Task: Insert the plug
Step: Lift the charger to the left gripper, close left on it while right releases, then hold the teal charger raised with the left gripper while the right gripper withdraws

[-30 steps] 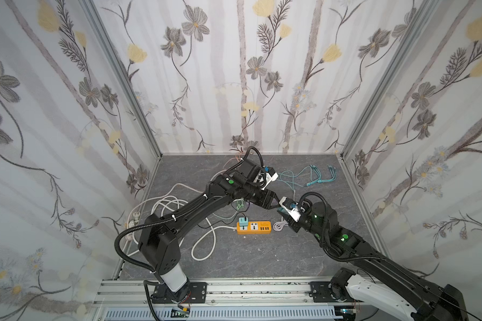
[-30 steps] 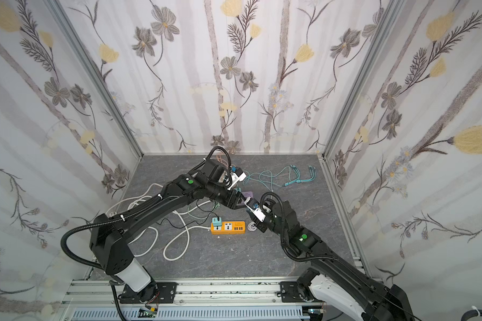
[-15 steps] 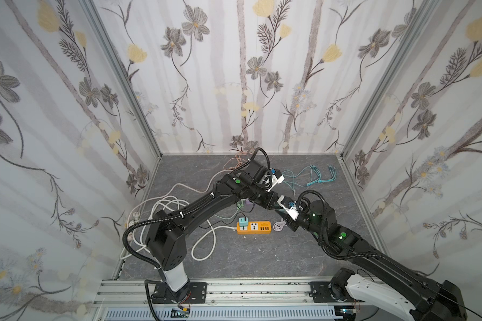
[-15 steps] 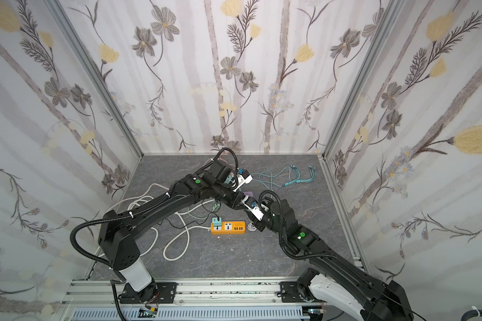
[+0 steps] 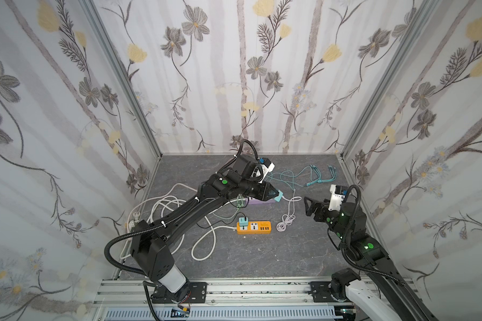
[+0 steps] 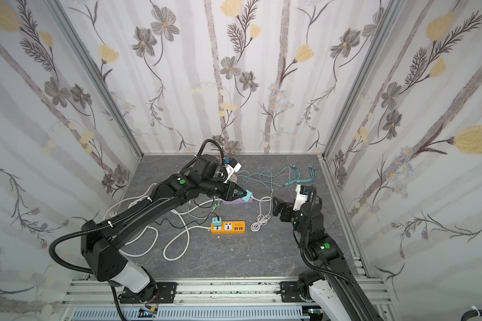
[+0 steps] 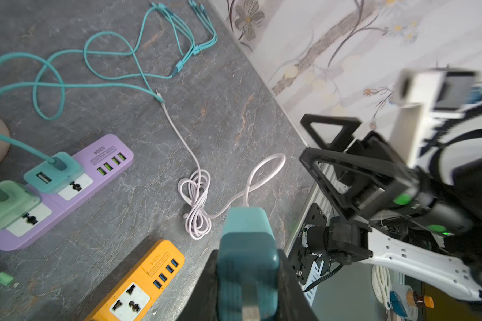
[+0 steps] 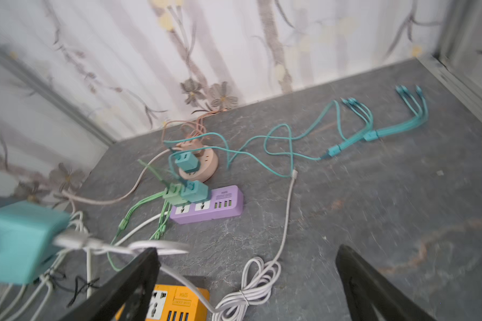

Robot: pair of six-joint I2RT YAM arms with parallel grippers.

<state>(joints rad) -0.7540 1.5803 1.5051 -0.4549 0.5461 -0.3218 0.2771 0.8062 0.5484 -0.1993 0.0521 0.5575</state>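
One teal plug (image 5: 278, 196), a blocky adapter with rounded edges, is clamped between the fingers of the left gripper (image 5: 273, 194). It is held off the floor, over one end of the purple strip (image 8: 223, 208) and beyond the orange strip (image 5: 253, 227). A white cable (image 5: 290, 207) is seen leaving its front face through a silvery connector and dropping to a coiled bundle on the floor. The right gripper (image 5: 307, 206) is spread wide with nothing between its jaws, well apart from the plug. One socket of the orange strip is taken by another teal adapter (image 5: 244, 221).
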